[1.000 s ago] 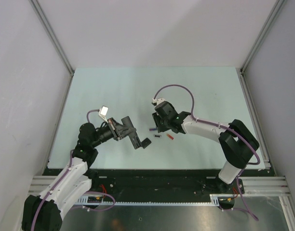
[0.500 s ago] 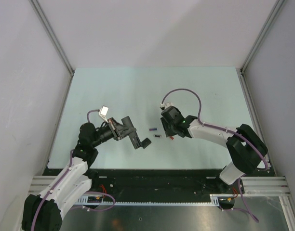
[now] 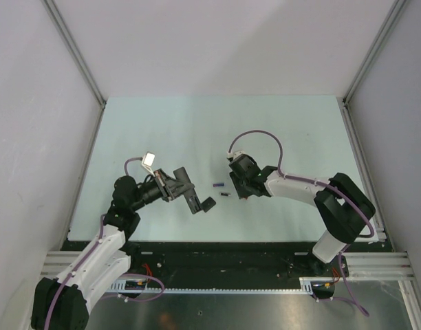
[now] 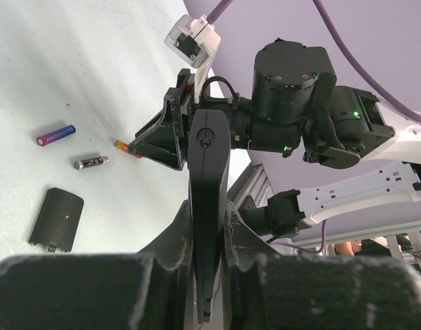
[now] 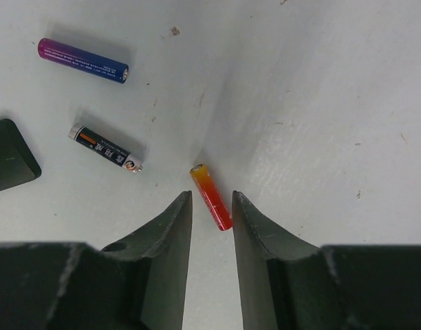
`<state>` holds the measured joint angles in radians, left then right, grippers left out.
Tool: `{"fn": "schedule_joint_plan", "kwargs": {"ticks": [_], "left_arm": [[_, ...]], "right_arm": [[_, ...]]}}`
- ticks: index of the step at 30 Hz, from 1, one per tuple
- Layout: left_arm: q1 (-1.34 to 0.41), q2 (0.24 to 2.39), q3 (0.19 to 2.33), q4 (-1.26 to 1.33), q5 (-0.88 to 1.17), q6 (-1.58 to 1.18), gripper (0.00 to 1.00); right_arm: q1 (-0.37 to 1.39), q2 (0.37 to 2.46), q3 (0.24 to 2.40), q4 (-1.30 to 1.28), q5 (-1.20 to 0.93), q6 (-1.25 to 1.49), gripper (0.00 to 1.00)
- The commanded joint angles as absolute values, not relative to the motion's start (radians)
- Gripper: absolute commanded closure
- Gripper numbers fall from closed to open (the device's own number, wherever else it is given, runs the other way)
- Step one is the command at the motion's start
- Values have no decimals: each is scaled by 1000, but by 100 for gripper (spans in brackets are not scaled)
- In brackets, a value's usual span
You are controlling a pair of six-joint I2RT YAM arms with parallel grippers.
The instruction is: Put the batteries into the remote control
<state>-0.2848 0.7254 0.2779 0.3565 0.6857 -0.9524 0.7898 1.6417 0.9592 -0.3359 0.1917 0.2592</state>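
My left gripper is shut on the remote control, a slim black bar held on edge above the table; it also shows in the top view. Its black cover lies loose on the table, also seen from above. My right gripper is open, low over the table, its fingertips on either side of the near end of the red battery. The black battery and the blue-purple battery lie to its left, as the top view shows.
The pale green table is walled by grey panels on three sides. A black rail with cables runs along the near edge by the arm bases.
My right gripper has shifted right and toward the near edge and come down over the red battery. The left arm and the remote have not moved.
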Motion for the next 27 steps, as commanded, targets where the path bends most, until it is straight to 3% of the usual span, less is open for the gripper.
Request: {"fn": "schedule_joint_plan", "kwargs": {"ticks": [1, 10, 19, 27], "left_arm": [[-282, 716, 279, 394, 712, -954, 100], [-282, 706, 273, 394, 732, -957, 100], [-308, 674, 267, 396, 738, -973, 100], [-360, 626, 252, 394, 730, -983, 100]], "right_arm": [[784, 1664, 969, -299, 173, 218, 66], [788, 1717, 996, -331, 193, 172, 69], [808, 1763, 1037, -374, 296, 81, 93], [825, 1727, 1034, -284, 356, -168, 100]]}}
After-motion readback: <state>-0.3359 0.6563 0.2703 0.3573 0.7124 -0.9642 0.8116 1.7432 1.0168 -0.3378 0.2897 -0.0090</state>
